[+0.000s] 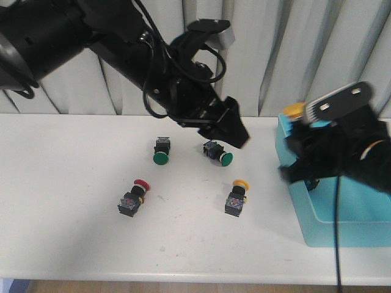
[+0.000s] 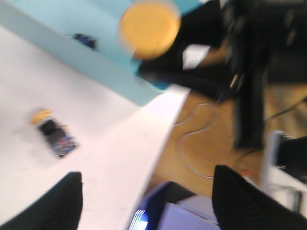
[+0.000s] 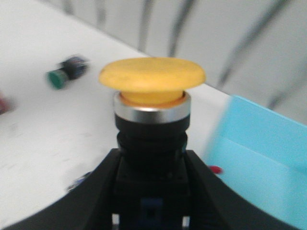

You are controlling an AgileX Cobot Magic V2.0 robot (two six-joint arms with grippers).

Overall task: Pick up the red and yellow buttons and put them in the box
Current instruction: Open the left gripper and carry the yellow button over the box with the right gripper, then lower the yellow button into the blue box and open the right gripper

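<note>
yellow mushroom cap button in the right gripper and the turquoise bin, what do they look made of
Yellow-capped push-button: matte plastic cap, seemingly; a shiny silver collar beneath looks metallic; black body likely plastic. Turquoise rectangular bin: smooth, evenly coloured walls, probably moulded plastic.

Box [image 1: 342,229]: turquoise-blue. Held button [image 3: 152,79]: yellow cap, silver ring, black body. On white table [image 1: 73,201]: red-capped button [image 1: 132,196], yellow-capped button [image 1: 236,196], two green-capped buttons [image 1: 161,150] [image 1: 219,152], all black-bodied. Arms black. Curtain [image 1: 287,43] pale grey.

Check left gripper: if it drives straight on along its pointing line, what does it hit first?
Likely the table near its front-right corner: the left gripper is open, aimed at that edge, with floor beyond. Depth unclear.
</note>
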